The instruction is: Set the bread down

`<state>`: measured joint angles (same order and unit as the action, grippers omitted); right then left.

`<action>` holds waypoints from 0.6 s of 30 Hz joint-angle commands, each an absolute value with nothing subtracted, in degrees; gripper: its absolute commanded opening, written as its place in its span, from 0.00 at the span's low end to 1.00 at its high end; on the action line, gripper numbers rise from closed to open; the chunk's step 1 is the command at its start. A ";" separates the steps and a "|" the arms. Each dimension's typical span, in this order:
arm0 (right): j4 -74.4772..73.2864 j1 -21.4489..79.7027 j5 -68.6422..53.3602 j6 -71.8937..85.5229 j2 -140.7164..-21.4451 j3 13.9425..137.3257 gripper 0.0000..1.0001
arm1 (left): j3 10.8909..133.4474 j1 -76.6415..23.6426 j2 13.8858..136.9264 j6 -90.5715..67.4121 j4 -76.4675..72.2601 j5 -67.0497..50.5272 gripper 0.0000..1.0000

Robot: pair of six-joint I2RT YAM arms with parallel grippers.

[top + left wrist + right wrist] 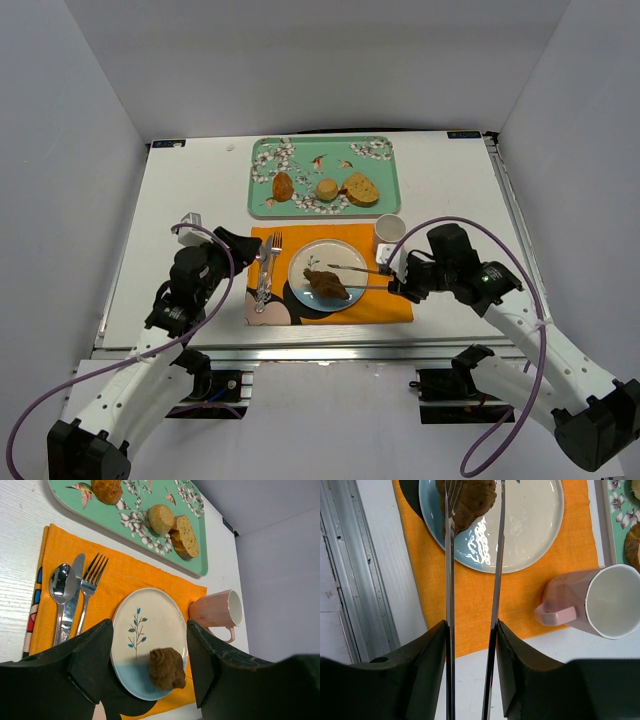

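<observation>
The bread (325, 284), a small dark brown chunk, lies on the near part of the white and blue plate (340, 258). It also shows in the left wrist view (166, 668) and the right wrist view (470, 500). My right gripper (398, 280) (471, 627) holds metal tongs (496, 580). The tongs' arms stand apart, with their tips over and beside the bread. My left gripper (258, 254) (150, 630) is open and empty, hovering left of the plate (155, 615).
An orange placemat (390, 305) lies under the plate, with a fork, knife and spoon (268, 265) on its left side. A pink mug (389, 229) stands at its far right corner. A green floral tray (325, 212) behind holds a roll, a bun and a bread slice.
</observation>
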<state>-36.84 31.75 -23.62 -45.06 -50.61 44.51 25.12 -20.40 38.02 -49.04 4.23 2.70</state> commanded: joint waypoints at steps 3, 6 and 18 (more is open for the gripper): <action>-37.18 31.73 -25.49 -45.44 -48.96 45.17 0.48 | 25.31 -20.30 37.27 -49.13 3.51 2.46 0.70; -36.74 31.73 -26.19 -44.65 -48.52 45.97 0.47 | 25.31 -20.30 37.27 -49.22 3.43 2.46 0.70; -32.88 31.73 -26.89 -40.17 -50.27 47.37 0.35 | 25.58 -20.30 37.00 -49.13 4.13 2.55 0.70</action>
